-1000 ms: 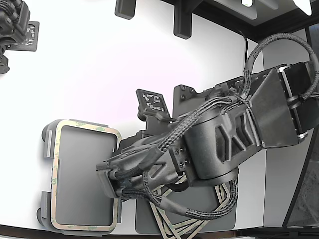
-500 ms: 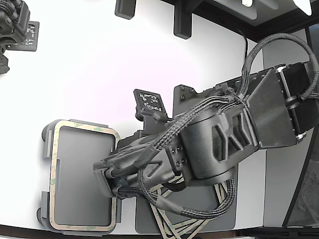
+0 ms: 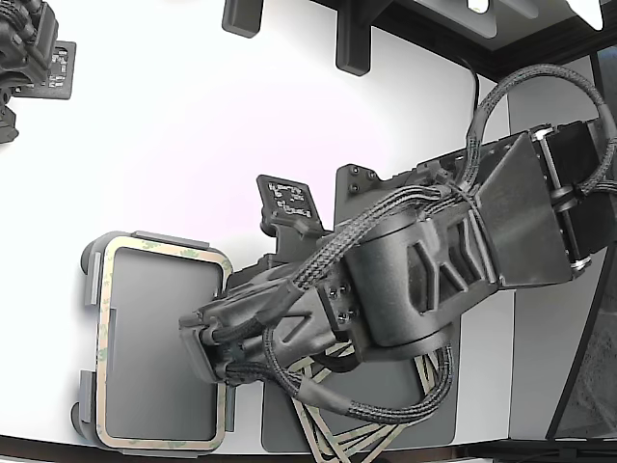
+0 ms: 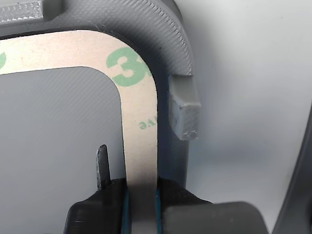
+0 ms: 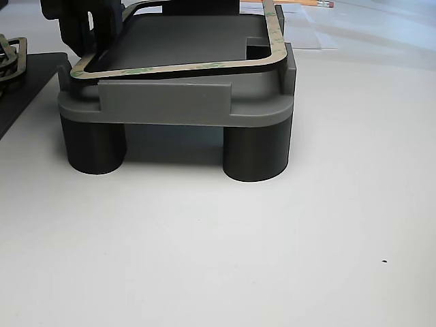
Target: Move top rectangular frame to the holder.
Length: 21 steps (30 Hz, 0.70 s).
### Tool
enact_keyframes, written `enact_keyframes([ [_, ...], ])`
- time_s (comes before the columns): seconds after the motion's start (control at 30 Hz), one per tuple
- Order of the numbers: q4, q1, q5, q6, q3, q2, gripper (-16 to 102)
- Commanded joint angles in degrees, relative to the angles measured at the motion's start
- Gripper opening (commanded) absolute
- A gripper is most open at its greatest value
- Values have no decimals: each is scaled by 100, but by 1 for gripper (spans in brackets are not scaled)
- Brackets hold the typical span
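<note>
You have the gripper point(image 4: 141, 204) pinched on one long side of the top rectangular frame point(image 3: 108, 289), the pads pressed against both faces of the strip in the wrist view. Over the last second the arm has carried the frame a little further across the holder point(image 5: 170, 109) towards the exterior view's left, and its outline now sits almost square over the holder's rim. It is not seated yet: in the other view the frame lies tilted, its far side raised above the holder and its gripped side down near the holder's corner tab point(image 4: 185, 109). That suggests you are in the final placing stage, with lowering and release left. The remaining frames point(image 3: 333, 429) lie stacked on the dark mat point(image 3: 386, 395) beside the holder, on the exterior view's right, under the arm.
</note>
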Motion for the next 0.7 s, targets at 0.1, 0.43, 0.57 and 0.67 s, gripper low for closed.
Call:
enact_keyframes([
  [0.1,62,-88,-9,-18,-149,105,-11],
  [0.43,62,-97,26,-70,-123,105,2],
  [0.57,62,-97,88,-132,-220,97,98],
  [0.67,62,-88,176,-185,-378,88,100],
])
